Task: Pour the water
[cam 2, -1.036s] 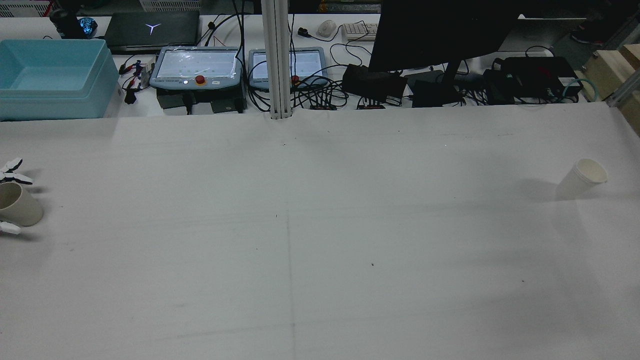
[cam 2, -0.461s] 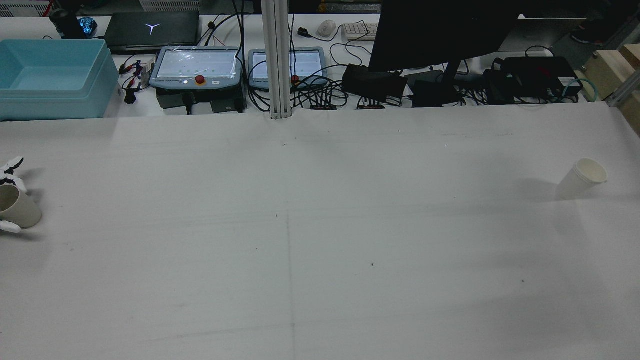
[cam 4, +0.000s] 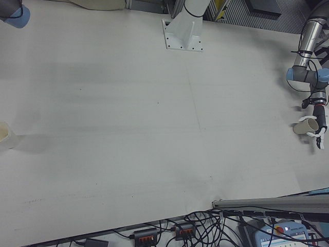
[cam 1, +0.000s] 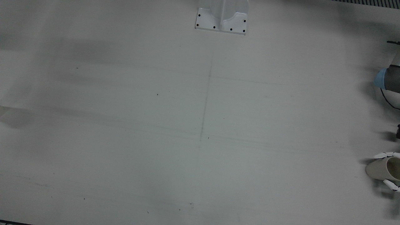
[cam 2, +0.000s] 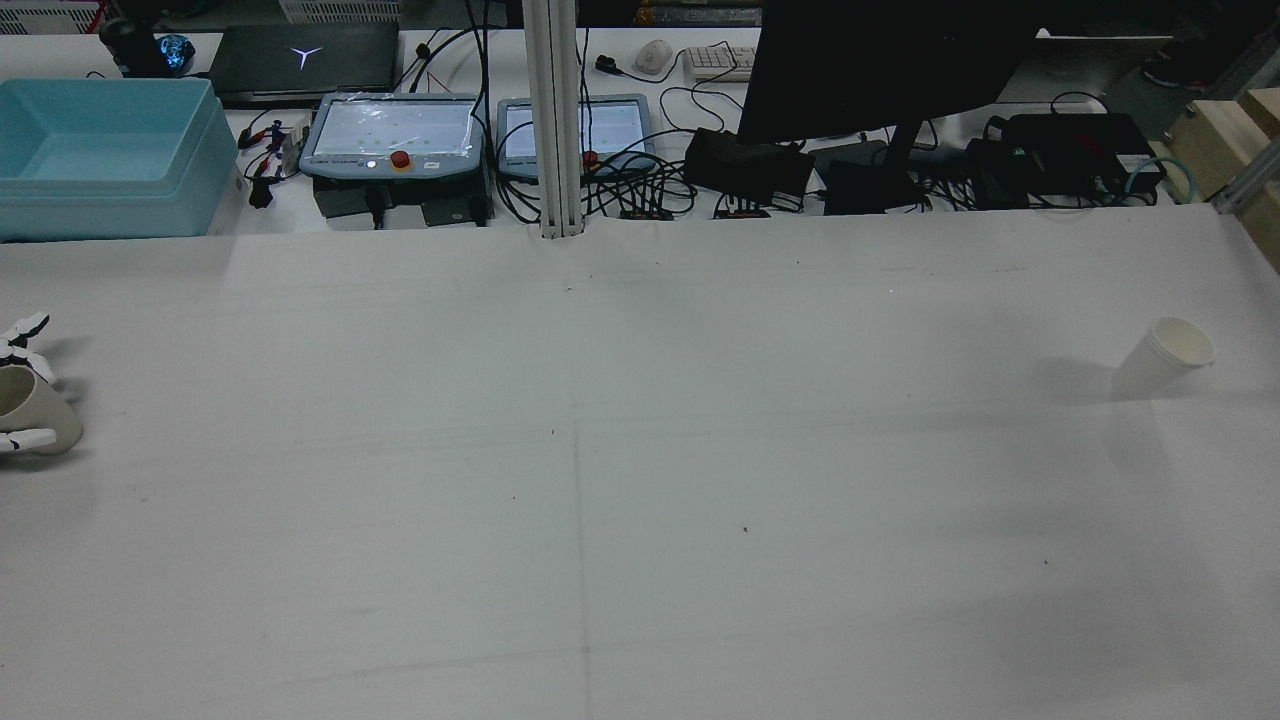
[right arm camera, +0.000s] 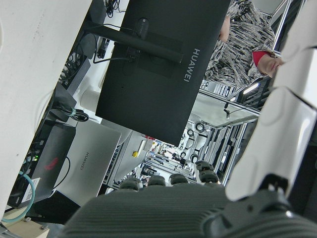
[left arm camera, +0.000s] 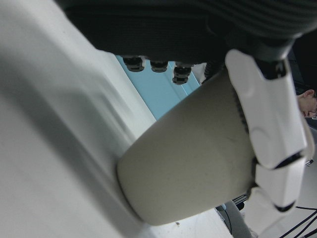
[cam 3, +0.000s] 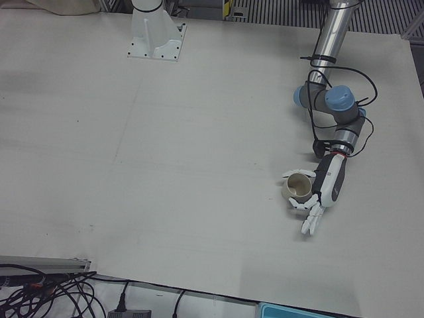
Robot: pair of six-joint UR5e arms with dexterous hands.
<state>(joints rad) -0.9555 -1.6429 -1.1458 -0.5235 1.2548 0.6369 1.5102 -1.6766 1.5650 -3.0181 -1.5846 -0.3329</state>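
A beige cup [cam 2: 38, 418] stands on the white table at its far left edge; it also shows in the left-front view [cam 3: 298, 187], the front view [cam 1: 382, 168] and the left hand view [left arm camera: 193, 163]. My left hand [cam 3: 319, 192] wraps it, with fingers [left arm camera: 270, 124] touching it on both sides and some fingers still stretched out. A white paper cup [cam 2: 1163, 357] stands alone at the far right and shows in the right-front view [cam 4: 6, 135]. Of my right hand only one straight finger [right arm camera: 292, 114] shows, with nothing held.
A light blue bin [cam 2: 110, 150], two teach pendants [cam 2: 395, 135], a black monitor [cam 2: 880, 70] and cables line the back edge. A frame post [cam 2: 555, 120] stands at the back centre. The arm pedestal [cam 1: 222, 18] is on the robot's side.
The left hand's near finger has closed in against the beige cup. The cup has shifted slightly toward the table's left edge. The white paper cup has not moved.
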